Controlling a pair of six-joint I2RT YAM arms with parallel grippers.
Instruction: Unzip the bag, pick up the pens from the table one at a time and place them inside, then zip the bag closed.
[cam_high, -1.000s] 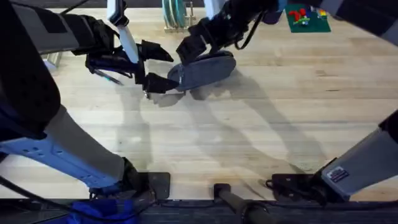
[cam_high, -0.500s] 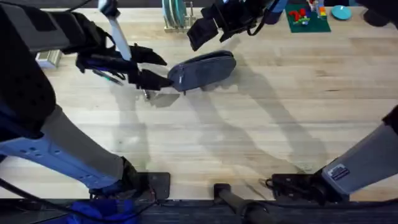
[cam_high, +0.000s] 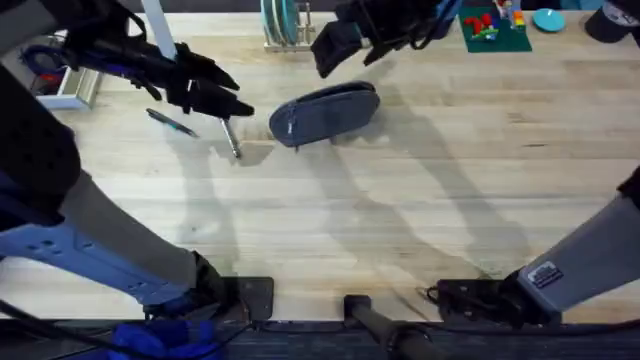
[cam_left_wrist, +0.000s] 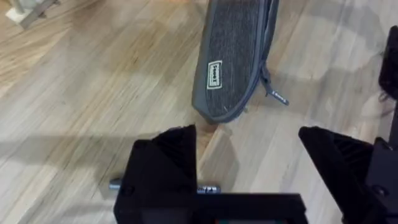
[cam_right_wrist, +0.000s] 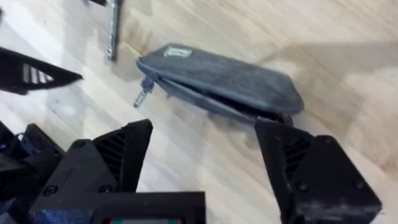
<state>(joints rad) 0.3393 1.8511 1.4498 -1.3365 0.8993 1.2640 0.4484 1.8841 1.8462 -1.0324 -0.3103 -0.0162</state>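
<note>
The bag (cam_high: 325, 112) is found lying flat on the tabletop (cam_high: 450, 200), at about 12 o'clock from the arm bases, its long axis running roughly from 8 o'clock to 2 o'clock. In the left wrist view the zipper pull (cam_left_wrist: 273, 93) is seen trailing loose from the near end of the bag (cam_left_wrist: 236, 56), beside a small sewn label (cam_left_wrist: 214, 73). In the right wrist view the seam appears open along much of its length, to the far end.

The left hand (cam_high: 215, 92) is held above the tabletop at about 9 o'clock from the bag, near but not touching it, with its fingers apart and nothing between them. A pen (cam_high: 231, 138) lies on the tabletop just below that hand; a second pen (cam_high: 170, 122) lies farther toward 9 o'clock. The open left hand over the first pen is judged consistent with an approach for pick-up.

The right hand (cam_high: 345, 40) is held clear of the bag at about 12 o'clock from it, fingers spread and empty. This position is judged suited to steadying the bag or reaching the pull.

No pen is seen inside the bag. Unzipping is judged complete.
</note>
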